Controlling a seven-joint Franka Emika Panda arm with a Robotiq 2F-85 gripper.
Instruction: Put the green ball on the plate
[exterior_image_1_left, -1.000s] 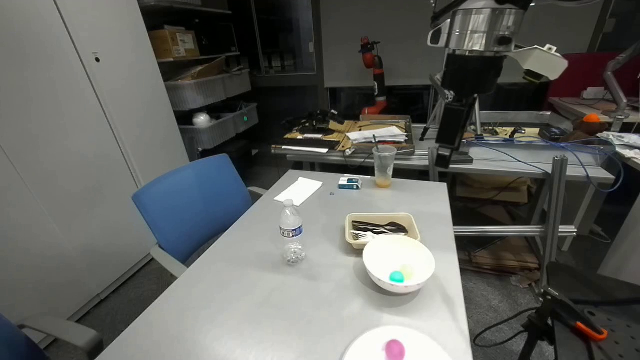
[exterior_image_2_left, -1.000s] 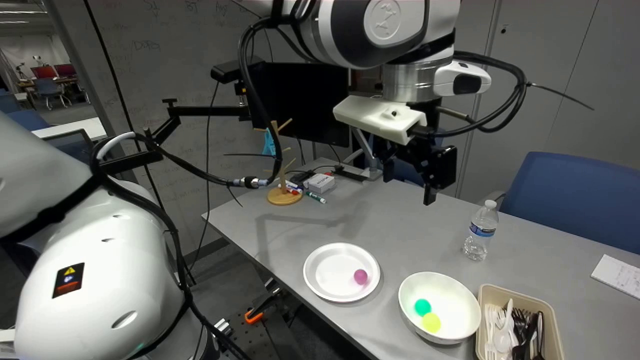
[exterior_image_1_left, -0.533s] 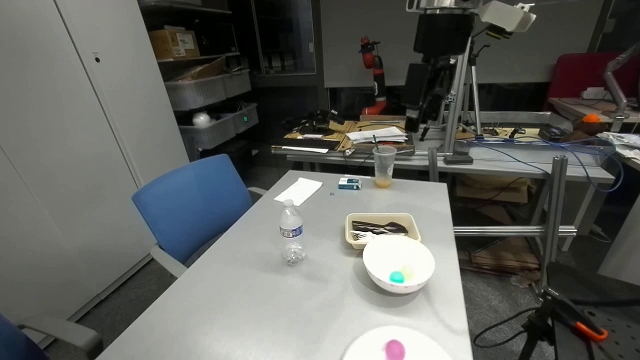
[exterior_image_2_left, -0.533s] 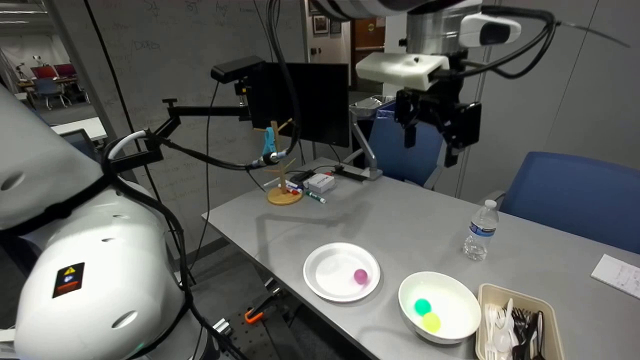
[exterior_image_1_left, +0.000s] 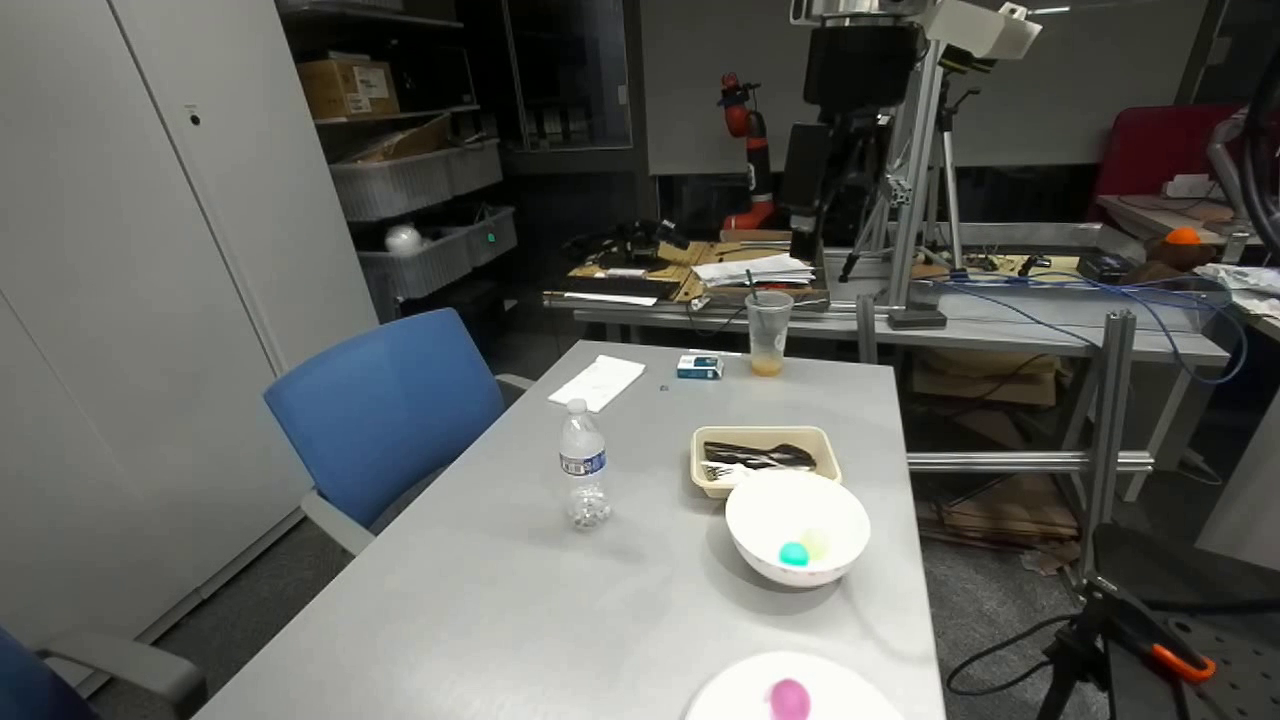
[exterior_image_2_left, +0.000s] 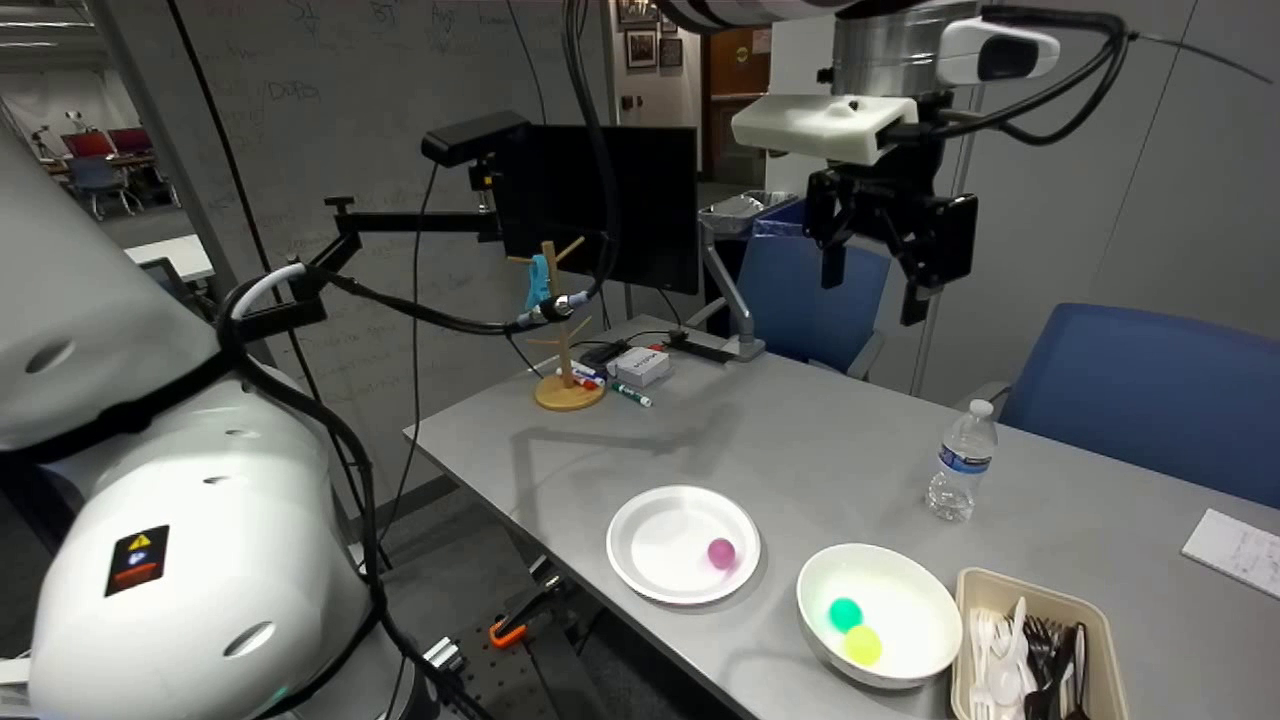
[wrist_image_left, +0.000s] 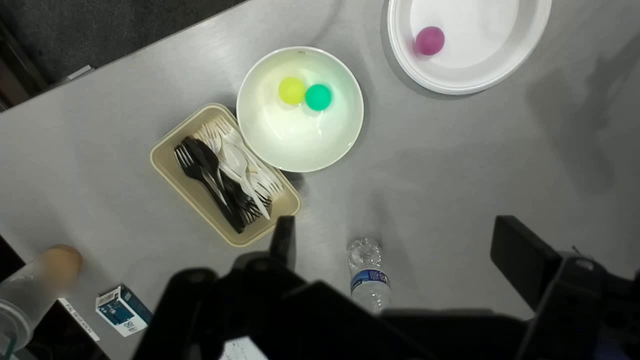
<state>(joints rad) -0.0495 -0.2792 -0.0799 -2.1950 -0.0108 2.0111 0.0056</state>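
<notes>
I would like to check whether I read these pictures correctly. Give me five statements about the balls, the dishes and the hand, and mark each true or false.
1. The green ball lies in the white bowl. True.
2. The green ball is alone there. False: a yellow ball lies beside it.
3. A pink ball rests on the plate. True.
4. The white bowl sits on the plate. False: they stand apart on the table.
5. The hand is open and holds nothing. True.
</notes>
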